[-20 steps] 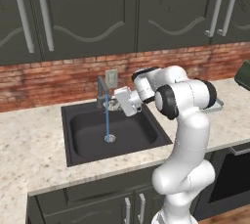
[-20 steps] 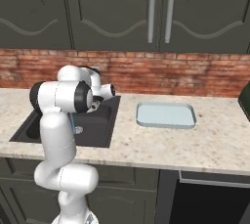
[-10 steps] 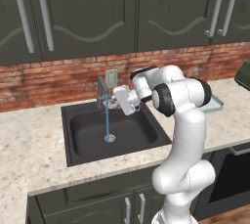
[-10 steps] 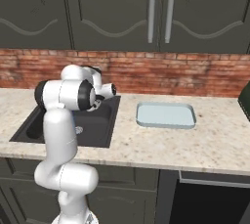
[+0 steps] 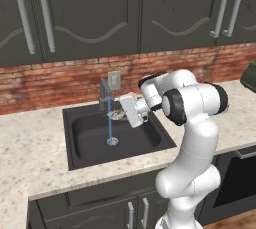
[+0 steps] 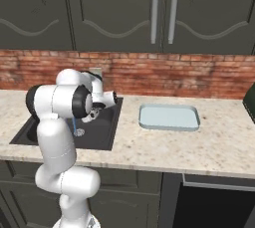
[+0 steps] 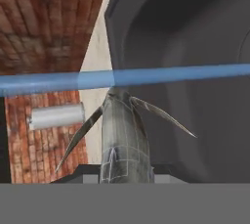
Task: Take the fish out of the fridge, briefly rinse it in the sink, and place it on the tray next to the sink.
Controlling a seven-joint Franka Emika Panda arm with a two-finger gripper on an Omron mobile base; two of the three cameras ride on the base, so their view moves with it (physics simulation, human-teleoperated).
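Fish (image 7: 123, 140) fills the lower middle of the hand view, a slim grey-silver body pointing away from the camera with thin dark fins spreading out to each side. Its far end touches the blue water stream (image 7: 122, 78), which crosses that tilted view as a level band. The fish's near end sits between the gripper's (image 5: 121, 115) two fingertips, which are closed against it and hold it. In the left base view the white arm (image 5: 192, 123) bends over the counter (image 5: 30, 153) and reaches left, holding the fish (image 5: 116, 115) in the air over the black sink (image 5: 90, 135), right at the thin stream falling from the dark faucet (image 5: 103, 93). A pale wall outlet (image 5: 114, 78) sits on the red brick wall (image 5: 50, 80) just behind the faucet. In the right base view the arm hides most of the gripper, and the sink (image 6: 104, 130) lies beside it. To the right of the sink, on the speckled counter, rests the pale grey tray (image 6: 169, 117), well apart from the fish. Dark cabinet doors (image 6: 124, 13) with long metal handles hang above.
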